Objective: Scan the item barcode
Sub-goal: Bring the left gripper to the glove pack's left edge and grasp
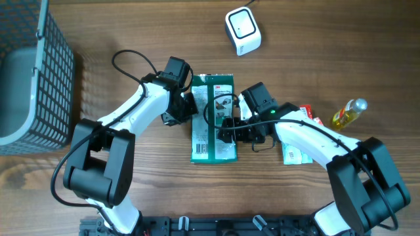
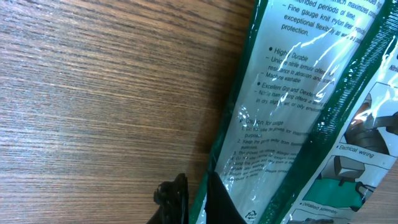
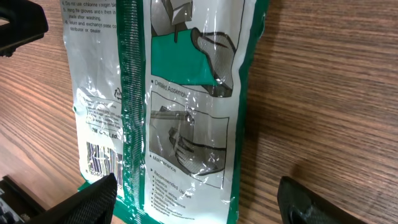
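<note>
The glove packet (image 1: 211, 147) is glossy, crinkled plastic film; the tabletop (image 1: 131, 26) is matt, finely grained wood.

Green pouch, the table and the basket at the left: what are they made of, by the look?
Green pouch: thin plastic film, glossy; glare streaks and wrinkles run over the print.
Table: wood or wood-look laminate, matte; it shows straight grain lines, but I can't tell which it is.
Basket: grey open mesh, probably plastic or coated wire; it is too small in view to settle.

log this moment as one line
left gripper shut on glove packet edge | right gripper open, straddling packet | barcode face up | white scanner apart
</note>
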### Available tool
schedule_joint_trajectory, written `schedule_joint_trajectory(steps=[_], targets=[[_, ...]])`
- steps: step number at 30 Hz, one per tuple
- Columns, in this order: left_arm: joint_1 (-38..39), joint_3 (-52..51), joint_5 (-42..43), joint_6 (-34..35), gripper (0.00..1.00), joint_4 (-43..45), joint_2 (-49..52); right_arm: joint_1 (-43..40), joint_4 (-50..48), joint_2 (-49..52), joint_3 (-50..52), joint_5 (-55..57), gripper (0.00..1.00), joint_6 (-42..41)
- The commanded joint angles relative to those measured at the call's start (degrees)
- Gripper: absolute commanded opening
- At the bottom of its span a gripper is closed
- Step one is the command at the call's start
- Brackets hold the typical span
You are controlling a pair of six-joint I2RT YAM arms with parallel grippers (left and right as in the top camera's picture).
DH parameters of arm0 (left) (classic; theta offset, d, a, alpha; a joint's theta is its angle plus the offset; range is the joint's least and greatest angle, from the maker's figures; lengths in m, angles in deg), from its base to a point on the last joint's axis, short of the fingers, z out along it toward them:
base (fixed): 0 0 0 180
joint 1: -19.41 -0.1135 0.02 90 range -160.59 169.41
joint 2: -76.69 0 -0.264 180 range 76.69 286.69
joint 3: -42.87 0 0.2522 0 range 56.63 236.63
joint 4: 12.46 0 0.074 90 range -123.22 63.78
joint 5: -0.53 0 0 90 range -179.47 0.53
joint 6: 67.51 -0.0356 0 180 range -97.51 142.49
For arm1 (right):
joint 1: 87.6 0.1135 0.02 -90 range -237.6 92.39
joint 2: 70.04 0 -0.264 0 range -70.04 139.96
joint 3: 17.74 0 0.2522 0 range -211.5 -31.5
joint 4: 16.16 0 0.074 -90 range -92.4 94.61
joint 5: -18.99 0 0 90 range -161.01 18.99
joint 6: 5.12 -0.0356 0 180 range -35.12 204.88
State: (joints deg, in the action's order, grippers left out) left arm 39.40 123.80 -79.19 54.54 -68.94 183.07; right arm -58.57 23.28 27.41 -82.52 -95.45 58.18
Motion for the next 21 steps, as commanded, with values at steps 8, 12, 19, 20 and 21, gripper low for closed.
schedule_joint_trajectory(steps=[8, 12, 19, 20, 21], targets=[[0.2, -2.1, -0.7, -1.7, 0.04, 3.3, 0.7, -0.1, -0.2, 0.6, 0.2, -1.4, 0.83, 1.0], [0.2, -3.5, -0.7, -1.6, 0.04, 4.9, 1.7, -0.1, -0.4, 0.6, 0.2, -1.4, 0.83, 1.0], [1.1, -3.5, 0.8, -1.6, 0.04, 6.2, 4.1, -0.1, -0.3, 0.6, 0.2, -1.4, 0.83, 1.0], [1.5, -3.5, 0.7, -1.6, 0.04, 6.4, 4.2, -0.1, -0.3, 0.6, 0.2, -1.4, 0.83, 1.0], [1.8, -3.5, 0.7, -1.6, 0.04, 6.5, 4.2, -0.1, -0.3, 0.6, 0.2, -1.4, 0.83, 1.0]])
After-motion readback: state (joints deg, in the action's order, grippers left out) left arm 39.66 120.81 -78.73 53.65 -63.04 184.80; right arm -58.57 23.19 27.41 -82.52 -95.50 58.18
